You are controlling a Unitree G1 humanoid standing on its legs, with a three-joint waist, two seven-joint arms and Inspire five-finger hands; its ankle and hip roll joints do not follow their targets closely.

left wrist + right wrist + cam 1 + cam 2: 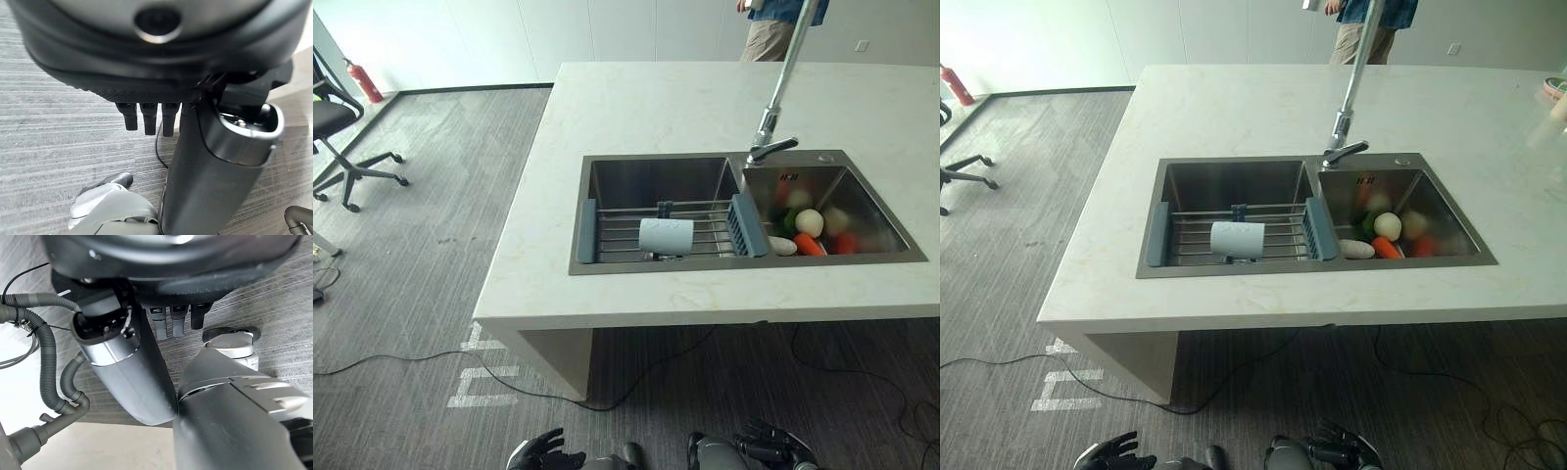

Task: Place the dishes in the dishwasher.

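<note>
A pale blue cup (666, 236) lies on its side on a wire rack (617, 233) that spans the left basin of a steel sink (607, 176). The sink is set in a white stone counter (646, 108). Both hands hang low, well short of the counter's near edge. My left hand (546, 452) shows at the bottom with its fingers (146, 117) straight and nothing in them. My right hand (771, 445) is beside it, its fingers (177, 319) relaxed and also empty.
The right basin (862, 201) holds vegetables (811, 223), among them a carrot and a white round one. A tall faucet (773, 108) rises between the basins. A person (773, 24) stands beyond the counter. An office chair (342, 137) and a fire extinguisher (364, 82) stand at the left. Grey drain hoses (46, 362) hang under the counter.
</note>
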